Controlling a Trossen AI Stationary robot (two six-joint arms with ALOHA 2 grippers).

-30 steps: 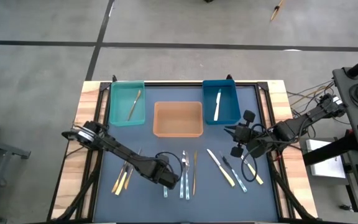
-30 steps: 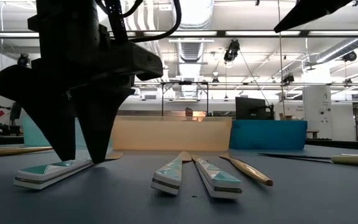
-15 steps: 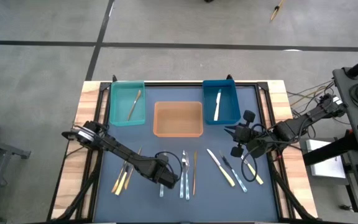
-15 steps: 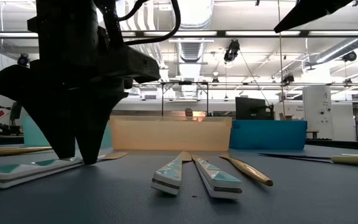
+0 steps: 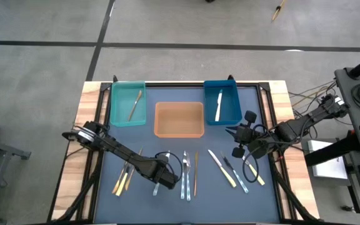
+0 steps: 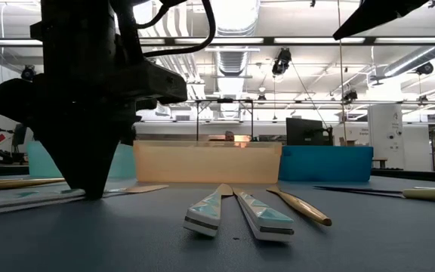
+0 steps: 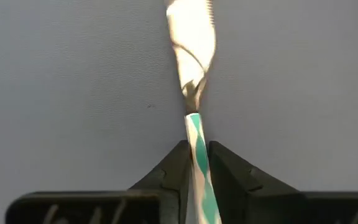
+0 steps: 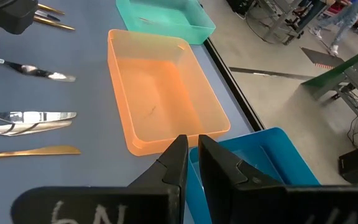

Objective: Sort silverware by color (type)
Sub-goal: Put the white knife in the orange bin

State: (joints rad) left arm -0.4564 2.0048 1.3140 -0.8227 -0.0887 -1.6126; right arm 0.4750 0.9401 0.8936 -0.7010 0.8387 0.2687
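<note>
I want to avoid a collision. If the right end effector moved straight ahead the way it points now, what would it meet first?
Probably the orange bin: the right end effector points at its near wall. It might pass above it, since height is unclear.

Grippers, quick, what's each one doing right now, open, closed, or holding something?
Left gripper: fingers closed on the teal-and-white patterned handle of a silver knife lying on the table.
Right gripper: closed, holding nothing, hovering near the orange plastic bin.
</note>
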